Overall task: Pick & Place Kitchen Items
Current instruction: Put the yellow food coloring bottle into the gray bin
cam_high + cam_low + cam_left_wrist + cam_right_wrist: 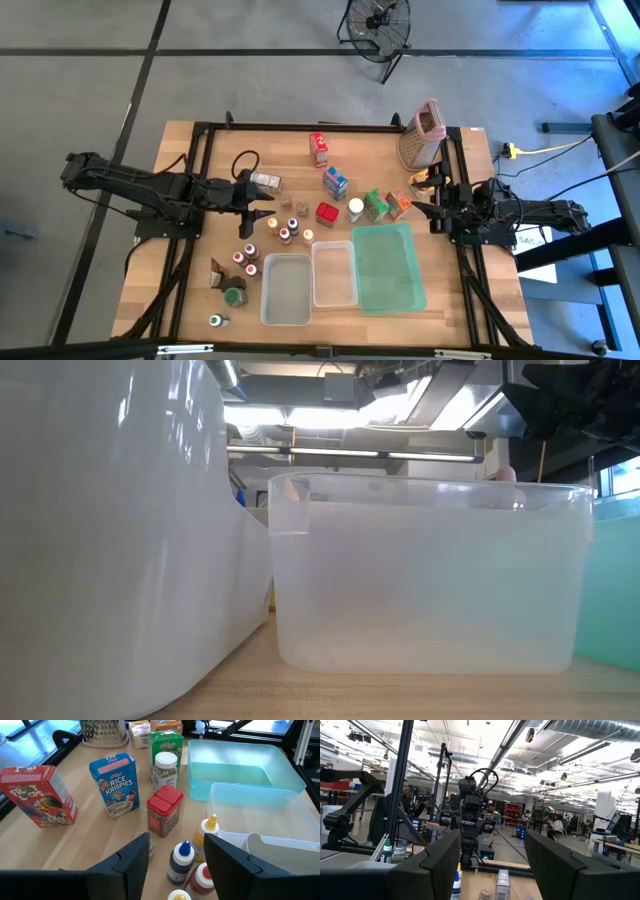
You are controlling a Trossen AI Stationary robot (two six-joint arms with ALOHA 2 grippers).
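Looks like both arms are still at rest, nothing picked yet. The left gripper [268, 212] sits centre-left in the high view, fingers parted and empty, over the small squeeze bottles [181, 862] on the wooden worktop [180, 270]. The right gripper [413, 208] waits at centre-right, open and empty too. Likely next move is dropping around one bottle. They stand upright, caps up; the blue Rice Krispies carton [116, 784] stands upright too.

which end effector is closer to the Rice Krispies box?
Left. The left end effector sits open just to the left of the Rice Krispies box, small bottles between them. The right end effector, also open, is farther, beyond the green and orange cartons.
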